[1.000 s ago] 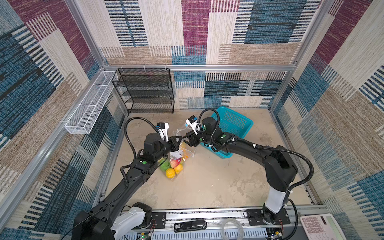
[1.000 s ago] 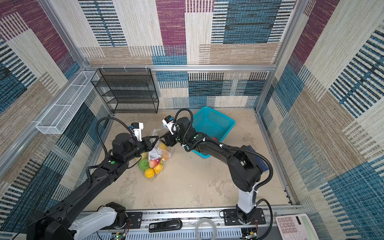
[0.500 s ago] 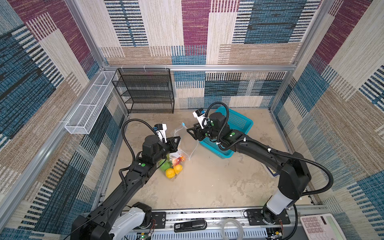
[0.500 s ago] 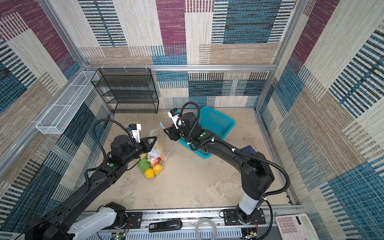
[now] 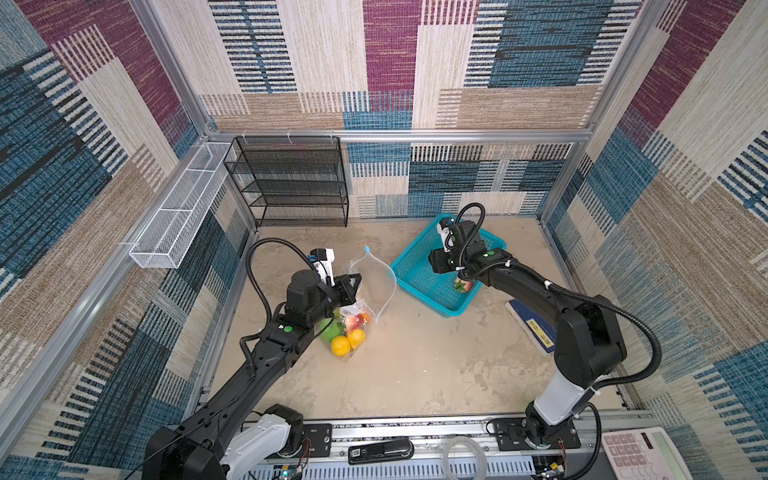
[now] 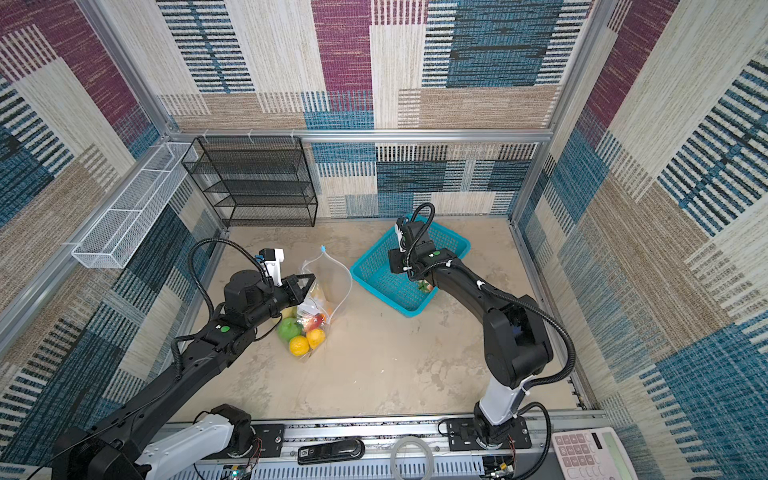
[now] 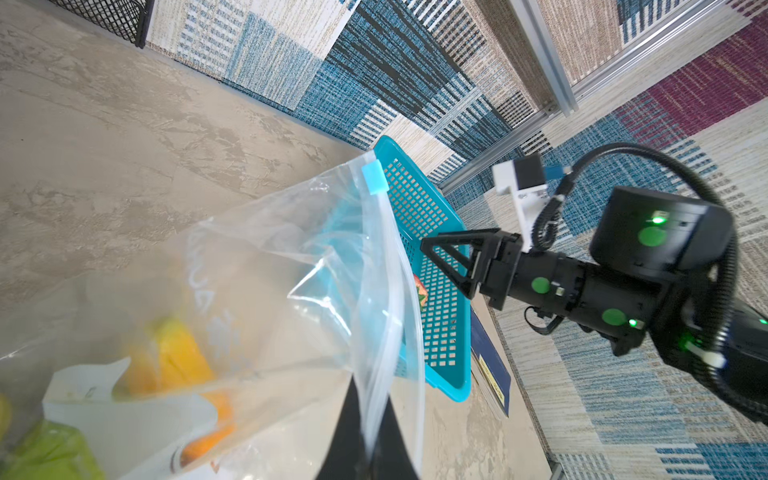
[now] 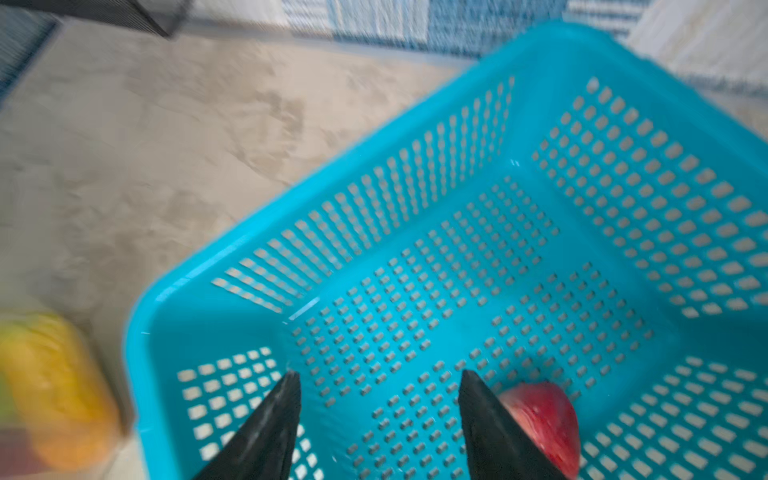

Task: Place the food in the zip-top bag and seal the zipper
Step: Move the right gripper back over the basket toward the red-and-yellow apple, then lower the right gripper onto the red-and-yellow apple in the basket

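While the left tool (image 7: 370, 403) is clamped on the zipper (image 7: 397, 249), we see the zip-top bag (image 5: 353, 316) held up with its mouth wide and unsealed. The light-blue slider (image 7: 374, 178) sits at the far end of the rim. Most of the food (image 5: 343, 338) lies in the bag's lower part. There we see a green apple (image 6: 289, 328), a lemon (image 6: 299, 345) and an orange (image 6: 316, 336), with red pieces (image 6: 318, 320) above them beside the white label patch (image 7: 124, 411).

One piece is in the turquoise basket (image 5: 419, 293): a red toy with a green top (image 5: 463, 286), which looks to us like a strawberry, lying by the near wall. The right tool (image 8: 379, 374) hangs over the basket floor with its jaws parted and nothing between them. The red toy lies just beside one finger (image 8: 490, 424).

As for edges, the basket's left corner is near the bag's mouth, with a narrow strip of bare surface (image 5: 415, 374) between them. A dark blue book (image 5: 532, 328) lies just beside the basket's right side, partly under the right arm. The basket's far corner is close to the back wall. The black wire shelf (image 5: 291, 183) stands against that wall, well apart from the bag. A white wire tray (image 5: 174, 224) hangs on the left wall above the surface. In both top views the widest open room is the bare stretch in front of bag and basket, reaching to the front rail.
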{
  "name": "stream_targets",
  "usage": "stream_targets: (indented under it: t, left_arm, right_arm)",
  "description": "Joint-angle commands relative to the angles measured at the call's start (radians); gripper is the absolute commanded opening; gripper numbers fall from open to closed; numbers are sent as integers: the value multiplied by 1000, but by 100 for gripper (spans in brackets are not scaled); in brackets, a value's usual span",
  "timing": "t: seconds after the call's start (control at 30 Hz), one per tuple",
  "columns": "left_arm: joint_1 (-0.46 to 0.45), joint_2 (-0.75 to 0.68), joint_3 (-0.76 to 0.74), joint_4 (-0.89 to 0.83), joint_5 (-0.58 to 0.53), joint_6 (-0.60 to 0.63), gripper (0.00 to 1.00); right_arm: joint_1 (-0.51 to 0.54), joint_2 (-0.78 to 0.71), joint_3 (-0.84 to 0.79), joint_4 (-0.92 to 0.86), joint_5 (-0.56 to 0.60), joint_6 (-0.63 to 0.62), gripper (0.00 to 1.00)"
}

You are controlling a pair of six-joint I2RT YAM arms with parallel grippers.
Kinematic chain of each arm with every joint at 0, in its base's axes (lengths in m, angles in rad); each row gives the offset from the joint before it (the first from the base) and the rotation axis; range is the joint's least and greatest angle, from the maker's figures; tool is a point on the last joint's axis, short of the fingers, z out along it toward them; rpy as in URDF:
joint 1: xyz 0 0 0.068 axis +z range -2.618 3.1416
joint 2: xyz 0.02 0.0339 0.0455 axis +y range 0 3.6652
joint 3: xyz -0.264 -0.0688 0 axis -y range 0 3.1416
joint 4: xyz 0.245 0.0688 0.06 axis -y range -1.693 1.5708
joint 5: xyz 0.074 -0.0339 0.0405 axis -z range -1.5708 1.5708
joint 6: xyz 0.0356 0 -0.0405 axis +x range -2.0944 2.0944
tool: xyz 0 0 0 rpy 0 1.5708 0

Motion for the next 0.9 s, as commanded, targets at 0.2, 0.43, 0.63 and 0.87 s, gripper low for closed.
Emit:
stream_targets:
  t: [0.2, 0.43, 0.63, 0.87]
  left_arm:
    - [0, 3, -4, 34, 8, 11, 0]
    - [0, 7, -4, 37, 9, 14, 0]
    - [0, 14, 2, 36, 11, 23, 0]
    - [0, 25, 23, 27, 23, 38, 0]
  right_arm:
    - [-36, 109, 104, -240, 208, -12, 72]
    - [-43, 193, 196, -342, 226, -50, 76]
    - [-43, 239, 219, -368, 236, -45, 77]
    - [-44, 293, 220, -363, 135, -27, 77]
